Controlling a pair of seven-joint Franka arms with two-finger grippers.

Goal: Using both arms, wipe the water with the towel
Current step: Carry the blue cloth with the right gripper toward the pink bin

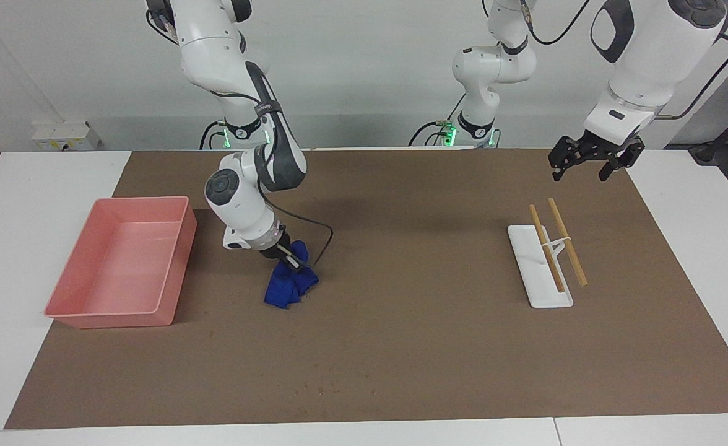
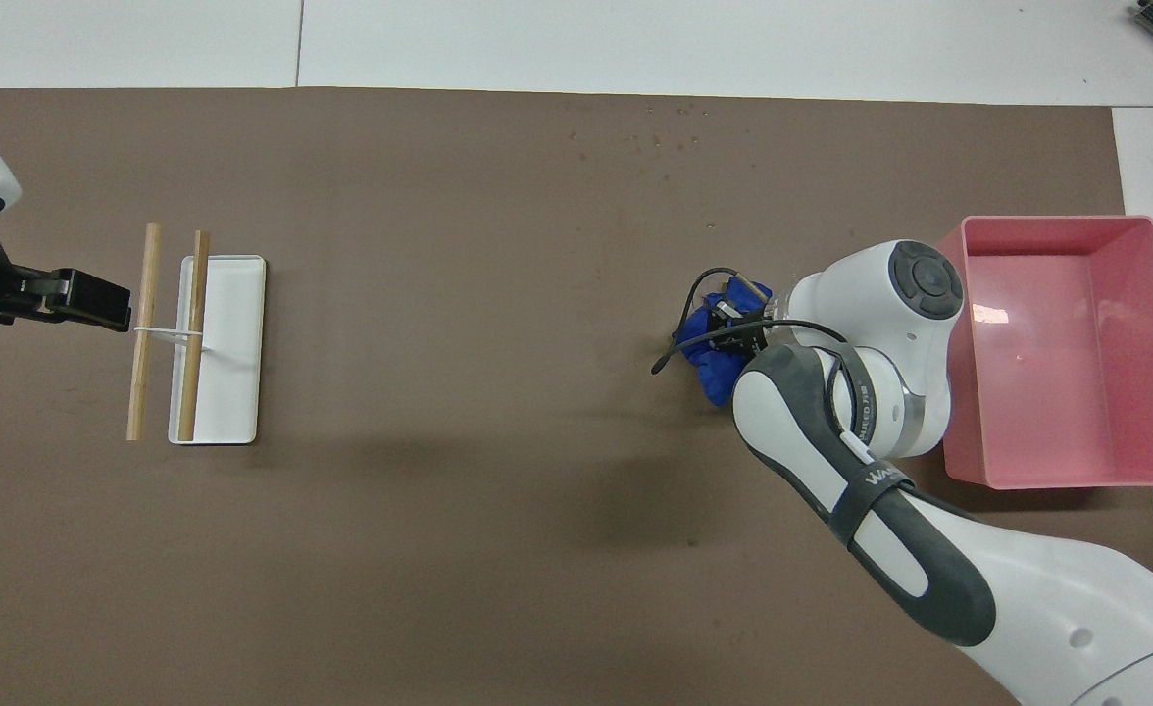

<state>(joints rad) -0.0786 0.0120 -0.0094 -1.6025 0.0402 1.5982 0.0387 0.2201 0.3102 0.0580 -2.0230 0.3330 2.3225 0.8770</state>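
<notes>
Brown mat [image 1: 401,347] carries all, right gripper [image 1: 291,260] clamped onto the blue towel [image 1: 290,286] bunched right under its fingertips beside the pink tray [image 1: 67,310], left gripper [image 1: 593,162] spread empty, well apart over the mat near the two sticks, waiting.

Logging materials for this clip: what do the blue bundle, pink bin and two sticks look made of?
Small deep-blue bunched towel: soft cloth, matte, rumpled folds. Pink rectangular tray: likely plastic, smooth with glare. Two tan sticks: probably wood or bamboo, matte.
</notes>
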